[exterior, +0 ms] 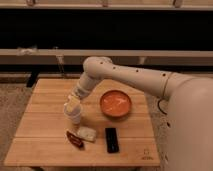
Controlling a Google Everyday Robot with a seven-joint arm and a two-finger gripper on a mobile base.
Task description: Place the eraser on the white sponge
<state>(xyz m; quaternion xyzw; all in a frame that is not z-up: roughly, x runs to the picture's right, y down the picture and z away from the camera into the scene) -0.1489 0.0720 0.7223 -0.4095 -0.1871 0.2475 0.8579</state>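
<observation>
**Currently: gripper (73, 104) at the white cup (75, 117), eraser (112, 139) on the table (45, 102)**

My gripper hangs right over the white cup, left of centre. I can't tell if it's clenched or released. The eraser lies flat near the table's front edge, just right of the white sponge (87, 133), not touching it. A dark red object (75, 139) lies just left of the sponge. An orange bowl (116, 103) stands behind the eraser.

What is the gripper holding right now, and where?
Cannot tell. The gripper sits at the white cup; the eraser lies free on the table.
</observation>
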